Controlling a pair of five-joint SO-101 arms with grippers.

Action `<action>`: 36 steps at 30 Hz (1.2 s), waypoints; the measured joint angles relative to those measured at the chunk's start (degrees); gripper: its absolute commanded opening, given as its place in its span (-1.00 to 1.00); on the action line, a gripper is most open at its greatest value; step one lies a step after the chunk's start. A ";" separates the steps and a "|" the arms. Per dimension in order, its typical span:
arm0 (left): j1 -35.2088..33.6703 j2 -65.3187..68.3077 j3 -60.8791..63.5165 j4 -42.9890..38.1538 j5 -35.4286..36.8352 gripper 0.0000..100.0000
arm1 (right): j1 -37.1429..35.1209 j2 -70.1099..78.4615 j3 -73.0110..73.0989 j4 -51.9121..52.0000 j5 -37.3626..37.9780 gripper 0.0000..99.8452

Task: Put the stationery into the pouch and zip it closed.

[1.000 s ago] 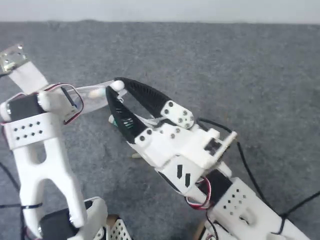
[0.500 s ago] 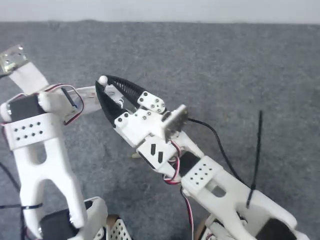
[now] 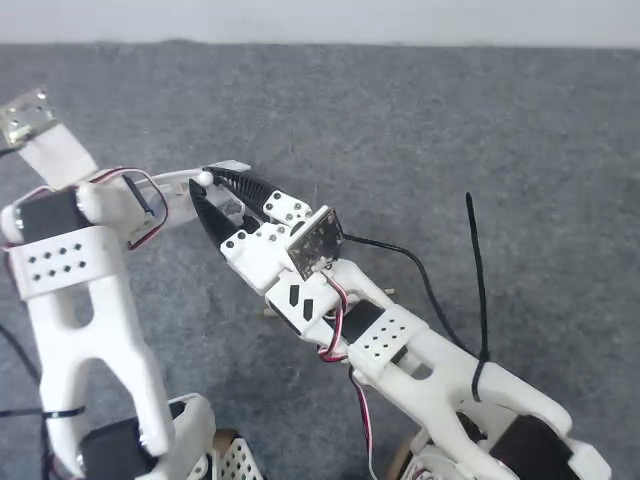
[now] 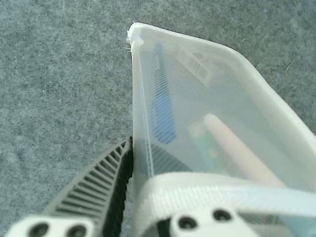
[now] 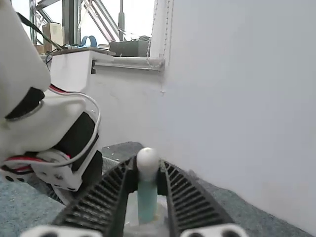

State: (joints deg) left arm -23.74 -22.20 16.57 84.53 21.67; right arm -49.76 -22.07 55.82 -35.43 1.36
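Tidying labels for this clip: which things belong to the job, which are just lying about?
Job: mesh pouch; blue pen and pink marker inside it; teal white-tipped stick.
Lying about: black cable; window-ledge clutter.

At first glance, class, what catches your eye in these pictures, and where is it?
First, the see-through mesh pouch held over the grey carpet, with a blue pen and a pink pen inside. Next, the right gripper, close to the left arm, shut on a teal pen with a white ball tip.
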 measured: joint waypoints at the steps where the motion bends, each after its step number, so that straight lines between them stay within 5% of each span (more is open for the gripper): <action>1: 0.00 0.00 0.00 0.00 0.00 -0.97 | 0.00 0.00 0.00 0.00 0.00 -0.81; 5: 0.00 0.00 0.00 0.00 0.00 -0.97 | 0.00 0.00 0.00 0.18 0.00 -0.60; 36: 0.00 0.00 0.00 0.00 0.00 -0.97 | 0.53 -0.62 0.00 10.37 0.18 -0.66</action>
State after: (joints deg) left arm -23.74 -22.20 16.57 84.53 21.67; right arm -49.23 -22.68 55.82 -25.05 1.54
